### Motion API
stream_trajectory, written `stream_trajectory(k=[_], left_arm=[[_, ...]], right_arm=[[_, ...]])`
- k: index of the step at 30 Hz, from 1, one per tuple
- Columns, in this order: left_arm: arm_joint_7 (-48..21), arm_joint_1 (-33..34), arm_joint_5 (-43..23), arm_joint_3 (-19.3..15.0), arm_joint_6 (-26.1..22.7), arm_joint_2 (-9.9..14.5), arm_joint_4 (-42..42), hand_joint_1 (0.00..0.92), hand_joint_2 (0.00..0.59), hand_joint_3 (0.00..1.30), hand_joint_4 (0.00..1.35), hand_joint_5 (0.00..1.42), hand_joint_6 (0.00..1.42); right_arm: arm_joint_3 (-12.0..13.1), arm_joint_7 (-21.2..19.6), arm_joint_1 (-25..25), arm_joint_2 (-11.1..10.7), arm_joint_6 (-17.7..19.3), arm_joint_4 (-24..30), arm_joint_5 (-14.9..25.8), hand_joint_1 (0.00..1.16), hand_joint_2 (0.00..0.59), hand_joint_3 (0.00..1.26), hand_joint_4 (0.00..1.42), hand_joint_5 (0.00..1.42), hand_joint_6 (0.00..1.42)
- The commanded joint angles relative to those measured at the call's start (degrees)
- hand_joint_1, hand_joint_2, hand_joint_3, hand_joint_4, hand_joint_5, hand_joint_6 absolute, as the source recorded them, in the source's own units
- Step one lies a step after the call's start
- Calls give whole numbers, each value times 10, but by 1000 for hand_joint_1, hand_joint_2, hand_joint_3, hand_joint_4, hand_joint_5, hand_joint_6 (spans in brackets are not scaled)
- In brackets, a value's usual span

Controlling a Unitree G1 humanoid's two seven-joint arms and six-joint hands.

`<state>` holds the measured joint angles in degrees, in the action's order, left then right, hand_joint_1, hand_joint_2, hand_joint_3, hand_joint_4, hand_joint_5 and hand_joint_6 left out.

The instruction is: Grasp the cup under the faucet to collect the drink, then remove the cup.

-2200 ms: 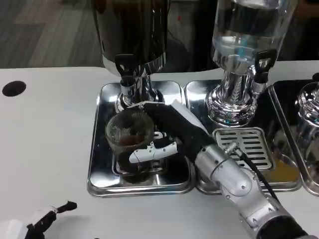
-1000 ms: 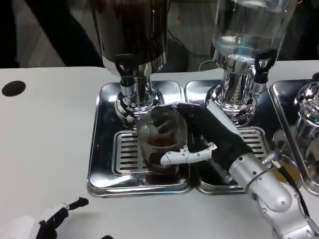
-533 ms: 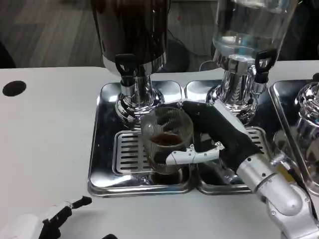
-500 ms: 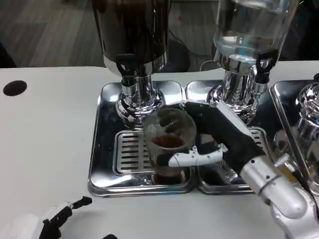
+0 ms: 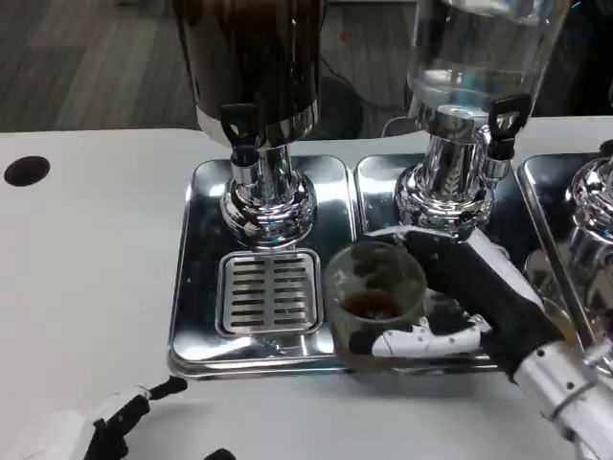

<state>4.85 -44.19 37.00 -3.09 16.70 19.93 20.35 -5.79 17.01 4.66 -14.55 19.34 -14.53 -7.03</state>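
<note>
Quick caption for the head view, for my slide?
Right hand holds the cup with a little dark drink, clear of the dark dispenser's faucet.

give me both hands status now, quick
Left hand: holds nothing, fingers apart, open.
Right hand: holds the cup.

a clear water dispenser (image 5: 476, 57) stands at right; a black round hole (image 5: 26, 171) marks the white tabletop (image 5: 86, 268).
</note>
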Motion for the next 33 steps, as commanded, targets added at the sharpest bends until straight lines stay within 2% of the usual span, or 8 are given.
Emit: stream_trajectory(k=[1,18,24,33], left_arm=[[-2,5,9,9,-3,2,-9,0,72,291,246,282,549],[0,18,4,15,-6,6,-25,0,72,291,246,291,552],[-1,20,3,14,-7,6,-24,0,72,291,246,292,558],[-7,20,-3,8,-10,10,-17,0,72,291,246,293,570]], right_arm=[[16,5,-25,-11,16,38,23,915,122,529,494,547,509],[62,21,-110,-53,64,96,53,914,122,541,494,554,509],[71,22,-135,-60,90,88,59,914,122,543,494,554,509],[75,24,-163,-57,132,56,65,914,122,543,494,554,518]])
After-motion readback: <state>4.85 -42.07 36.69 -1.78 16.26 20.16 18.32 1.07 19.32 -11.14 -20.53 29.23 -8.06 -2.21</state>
